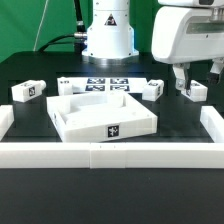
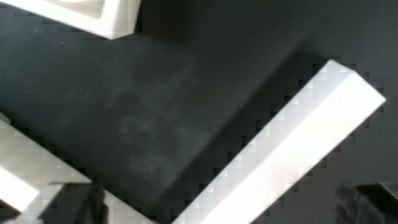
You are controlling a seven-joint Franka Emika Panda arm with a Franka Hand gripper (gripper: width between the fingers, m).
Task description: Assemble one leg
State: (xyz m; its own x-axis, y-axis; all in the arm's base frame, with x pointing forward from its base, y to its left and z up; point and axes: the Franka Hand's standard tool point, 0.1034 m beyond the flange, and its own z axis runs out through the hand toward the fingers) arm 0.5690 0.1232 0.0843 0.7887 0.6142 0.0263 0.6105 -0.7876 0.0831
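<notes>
Several white legs with tags lie on the black table: one at the exterior view's far left (image 1: 27, 92), one next to it (image 1: 68, 87), one right of the marker board (image 1: 152, 90), and one at the right (image 1: 196, 91). My gripper (image 1: 192, 82) hangs open above the front right corner of the border rails. In the wrist view the right border rail is a white bar running diagonally between my two dark fingertips (image 2: 71, 205), with the gripper (image 2: 217, 208) wide apart and not touching it. The white tabletop (image 1: 70, 122) lies in the middle.
The marker board (image 1: 105, 84) lies behind the tabletop, before the robot base (image 1: 107, 35). White border rails run along the front (image 1: 110, 156), left (image 1: 5, 120) and right (image 1: 212, 125). A white corner (image 2: 89, 15) and a white edge (image 2: 18, 170) show in the wrist view.
</notes>
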